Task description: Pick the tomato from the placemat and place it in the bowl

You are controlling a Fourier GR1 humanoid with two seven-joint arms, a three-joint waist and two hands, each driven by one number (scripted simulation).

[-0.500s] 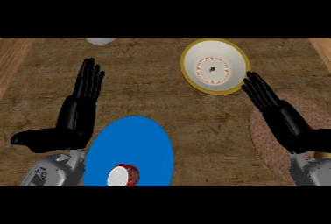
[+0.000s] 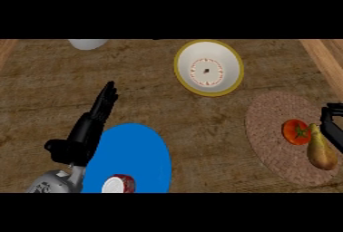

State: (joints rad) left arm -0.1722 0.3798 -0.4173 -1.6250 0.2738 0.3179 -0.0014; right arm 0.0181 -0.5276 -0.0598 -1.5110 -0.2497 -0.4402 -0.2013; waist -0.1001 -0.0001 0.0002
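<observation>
The red tomato (image 2: 295, 131) lies on a round brown woven placemat (image 2: 271, 113) at the right. A white bowl (image 2: 231, 68) with a yellow rim and a patterned bottom stands farther back, left of the mat. Only a small black part of my right hand (image 2: 332, 125) shows at the right edge, just right of the tomato and not touching it. My left hand (image 2: 90, 124) stays open at the left, fingers straight and pointing away, holding nothing.
A yellow pear (image 2: 321, 152) lies on the placemat beside the tomato, on the near side. A blue plate (image 2: 137, 154) at the front left carries a small red and white round thing (image 2: 119, 184). A pale object (image 2: 87, 43) sits at the far edge.
My right hand has moved right, off the placemat towards the view's edge, uncovering the tomato and the pear. The left hand has turned edge-on.
</observation>
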